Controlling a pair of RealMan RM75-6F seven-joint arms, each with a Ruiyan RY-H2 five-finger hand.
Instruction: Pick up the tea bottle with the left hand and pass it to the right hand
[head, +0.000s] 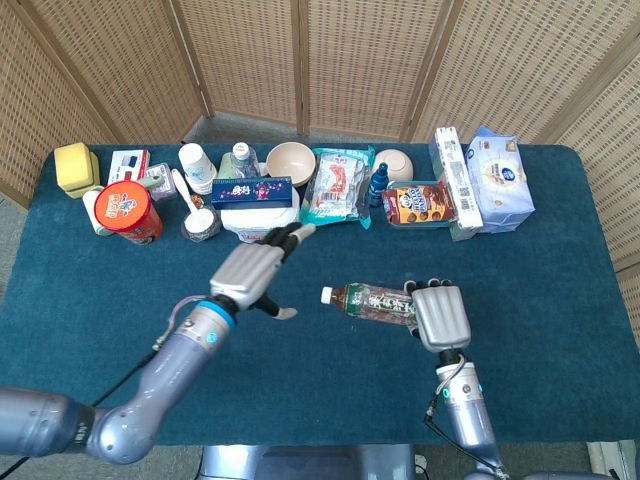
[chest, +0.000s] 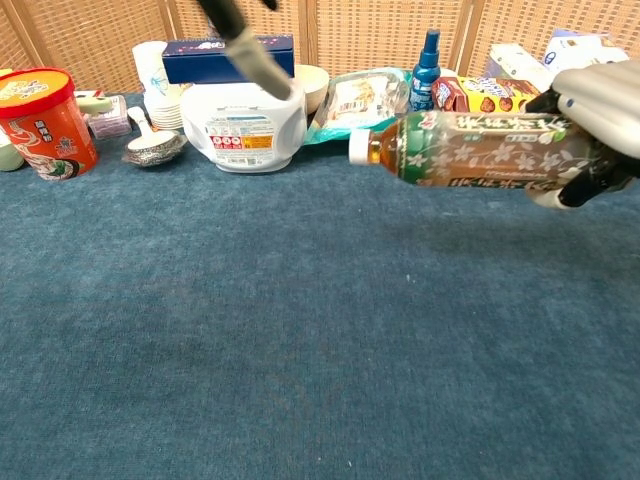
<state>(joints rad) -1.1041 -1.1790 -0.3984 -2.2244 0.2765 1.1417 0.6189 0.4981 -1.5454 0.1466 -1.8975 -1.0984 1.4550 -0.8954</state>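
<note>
Clear plastic tea bottle lies gripped in right hand; left hand spread, empty.

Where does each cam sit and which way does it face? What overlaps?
Head view: high above the near table edge, looking down; shows both arms, the left hand empty, the right hand holding the tea bottle.
Chest view: well above the table, angled down, facing the far row; shows the right hand and a left hand fingertip.
Shared: tea bottle, red tub, detergent jug.
</note>
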